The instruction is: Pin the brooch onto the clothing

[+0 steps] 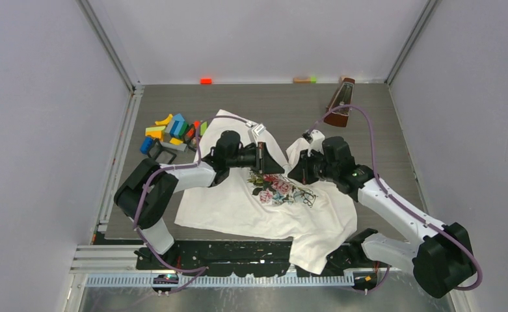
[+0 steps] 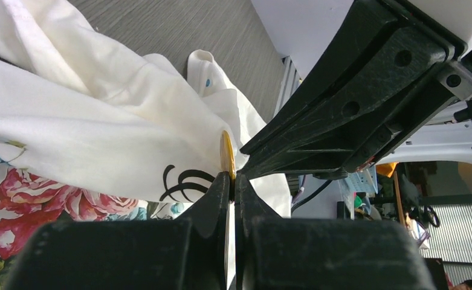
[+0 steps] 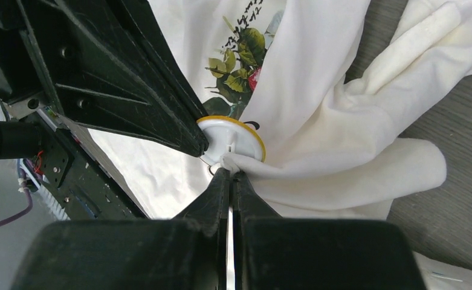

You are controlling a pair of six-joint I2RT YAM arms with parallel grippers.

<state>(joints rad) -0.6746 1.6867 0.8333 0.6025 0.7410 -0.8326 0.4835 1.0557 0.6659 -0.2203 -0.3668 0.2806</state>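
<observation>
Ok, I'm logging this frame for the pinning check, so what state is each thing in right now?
clothing: lying rumpled, one fold lifted to the brooch.
brooch: held in the air, the fold touching its white back; pinned or not, cannot tell.
left gripper: jaws shut on the brooch's rim.
right gripper: jaws shut on the lifted fold of clothing.
toy blocks: heaped loose, untouched.

The brooch (image 3: 234, 136) shows its white back and yellow edge; its front is seen only at a slant.
</observation>
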